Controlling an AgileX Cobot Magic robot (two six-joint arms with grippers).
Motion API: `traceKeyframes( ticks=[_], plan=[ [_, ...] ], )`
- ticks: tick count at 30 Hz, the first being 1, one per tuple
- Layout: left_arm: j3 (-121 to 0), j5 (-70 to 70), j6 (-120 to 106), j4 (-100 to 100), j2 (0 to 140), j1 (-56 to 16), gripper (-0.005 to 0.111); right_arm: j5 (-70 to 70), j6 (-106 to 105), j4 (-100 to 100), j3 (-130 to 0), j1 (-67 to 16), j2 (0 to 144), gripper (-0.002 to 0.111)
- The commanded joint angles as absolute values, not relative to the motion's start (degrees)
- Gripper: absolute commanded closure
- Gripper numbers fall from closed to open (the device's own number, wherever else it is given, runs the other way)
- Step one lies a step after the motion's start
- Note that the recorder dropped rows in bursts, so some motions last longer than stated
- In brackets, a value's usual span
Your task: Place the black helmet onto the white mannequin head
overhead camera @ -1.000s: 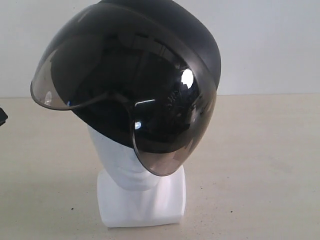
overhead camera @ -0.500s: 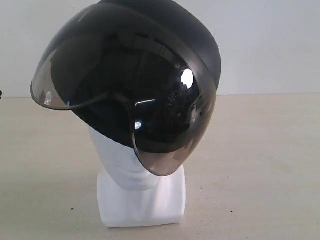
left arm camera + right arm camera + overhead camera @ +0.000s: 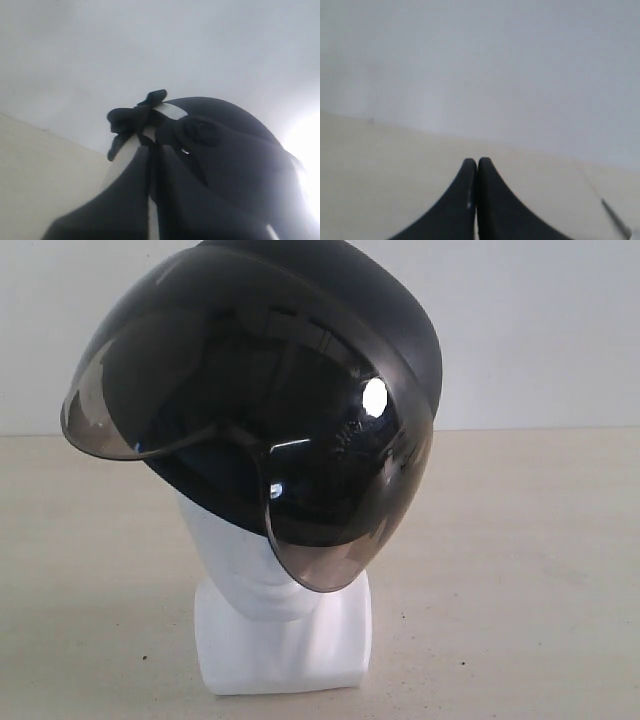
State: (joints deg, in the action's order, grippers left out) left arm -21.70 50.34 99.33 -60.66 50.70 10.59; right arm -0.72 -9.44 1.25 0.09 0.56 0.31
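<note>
The black helmet [image 3: 340,290] sits on the white mannequin head [image 3: 235,555], tilted, with its smoky bubble visor [image 3: 300,440] covering the face. Only the chin, neck and blocky base [image 3: 285,650] show below it. Neither gripper appears in the exterior view. In the left wrist view my left gripper [image 3: 152,152] is shut with nothing in it, and the helmet [image 3: 235,145] with its loose black straps [image 3: 132,120] lies just beyond the fingertips. My right gripper [image 3: 477,162] is shut and empty above bare table, away from the helmet.
The head stands on a beige table [image 3: 520,570] in front of a plain white wall [image 3: 540,330]. Open tabletop lies on both sides of the base. A thin dark line [image 3: 615,217] crosses the table in the right wrist view.
A dark bit of my left gripper at the exterior view's left edge has slid out of sight. Helmet and head have not moved.
</note>
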Motion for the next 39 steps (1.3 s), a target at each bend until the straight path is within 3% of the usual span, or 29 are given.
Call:
traceKeyframes(
  ticks=[1,5,7,12,17,22,29,39],
  plan=[
    [-21.8,56.9,94.4,-61.2,50.0,10.8,0.102,-21.1,-8.0,1.6,0.0,0.3,0.0,0.108],
    [-23.4,56.9,94.4,-60.9,49.8,10.8,0.102,-39.4,-5.8,0.8,0.0,0.3,0.0,0.108],
    [-24.5,56.7,96.0,-60.9,49.8,10.8,0.102,-42.4,6.0,0.4,-1.1,0.1,0.0,0.108],
    [-31.1,52.4,98.7,-71.1,49.8,10.8,0.102,-1.9,10.8,6.4,-20.2,0.1,3.2,0.108],
    [-42.2,45.2,114.1,-99.9,50.9,10.2,0.102,18.8,10.0,3.8,-37.1,-0.2,15.5,0.108],
    [-48.8,49.9,116.8,-99.9,51.9,6.9,0.102,34.4,9.8,0.0,-46.1,-4.7,26.8,0.108],
    [-48.0,51.0,112.9,-99.9,52.2,-3.0,0.102,46.0,10.0,-2.2,-47.4,-11.2,39.6,0.108],
    [-46.4,52.2,113.0,-99.9,52.2,-10.8,0.102,46.8,10.0,-2.6,-47.4,-12.0,44.7,0.108]
  ],
)
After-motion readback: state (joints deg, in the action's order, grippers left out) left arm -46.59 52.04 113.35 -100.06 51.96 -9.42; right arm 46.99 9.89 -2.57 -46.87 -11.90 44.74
